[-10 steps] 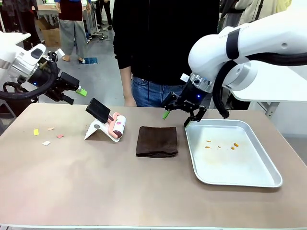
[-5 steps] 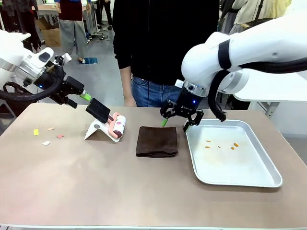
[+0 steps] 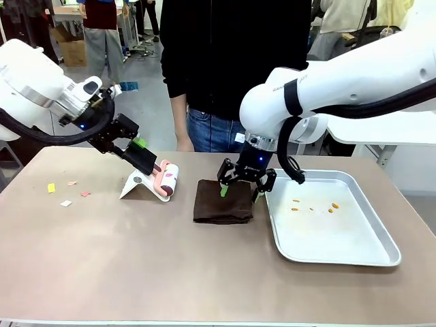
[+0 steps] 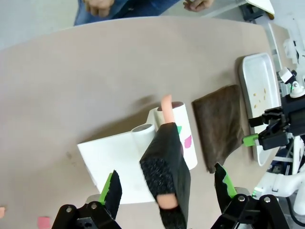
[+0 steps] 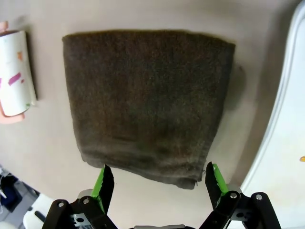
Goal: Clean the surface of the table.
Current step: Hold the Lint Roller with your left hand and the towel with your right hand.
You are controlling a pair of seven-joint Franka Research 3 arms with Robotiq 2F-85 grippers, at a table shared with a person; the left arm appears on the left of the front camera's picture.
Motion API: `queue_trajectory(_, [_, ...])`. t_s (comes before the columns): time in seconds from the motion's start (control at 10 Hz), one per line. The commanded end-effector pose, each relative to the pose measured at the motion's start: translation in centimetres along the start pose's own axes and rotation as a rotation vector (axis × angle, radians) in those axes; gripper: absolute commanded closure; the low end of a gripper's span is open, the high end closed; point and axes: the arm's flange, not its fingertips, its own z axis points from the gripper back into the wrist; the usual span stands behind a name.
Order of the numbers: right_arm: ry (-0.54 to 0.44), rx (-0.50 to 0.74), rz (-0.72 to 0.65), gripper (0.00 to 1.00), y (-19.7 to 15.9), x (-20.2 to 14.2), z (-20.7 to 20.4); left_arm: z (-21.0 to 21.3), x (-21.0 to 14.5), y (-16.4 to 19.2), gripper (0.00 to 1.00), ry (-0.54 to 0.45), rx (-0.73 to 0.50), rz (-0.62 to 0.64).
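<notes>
While its jaws stand wide, the right gripper (image 3: 240, 193) hangs just above the folded brown cloth (image 3: 223, 204), which looks soft and limp and is best pinched at the edge below. The left gripper (image 3: 134, 146), equally spread, flanks the lint roller (image 3: 165, 178) handle (image 4: 167, 176). Beneath both, the table (image 3: 136, 266) looks rigid and smooth.

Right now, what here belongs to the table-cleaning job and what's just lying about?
Job: table, cloth, lint roller on its stand, paper scraps at the table's left.
Lying about, likely: tray with a few crumbs.
</notes>
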Motion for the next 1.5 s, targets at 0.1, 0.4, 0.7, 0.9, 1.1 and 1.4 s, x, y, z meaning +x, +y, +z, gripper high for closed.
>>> queue_trajectory(0.1, [0.020,-0.063,-0.027,0.00,1.0,1.6,-0.4,-1.2,0.8,-0.8,0.00,0.059,0.002,0.032])
queue_trajectory(0.4, [-0.018,-0.116,-0.074,0.00,0.6,2.5,-1.6,-1.0,0.3,-0.8,0.00,0.064,0.001,0.039])
queue_trajectory(0.7, [-0.109,-0.156,-0.135,0.00,0.7,2.8,-2.1,-0.9,0.2,-0.7,0.00,0.061,0.004,0.052])
queue_trajectory(0.9, [-0.183,-0.155,-0.147,0.00,1.0,2.6,-2.3,-0.5,0.1,-0.5,0.00,0.043,0.007,0.062])
queue_trajectory(1.1, [-0.191,-0.161,-0.157,0.00,0.9,2.6,-2.7,0.0,0.0,-0.4,0.00,0.026,0.002,0.065])
queue_trajectory(1.4, [-0.177,-0.188,-0.172,0.00,0.6,2.6,-3.0,0.4,-0.1,-0.1,0.00,0.014,-0.003,0.070])
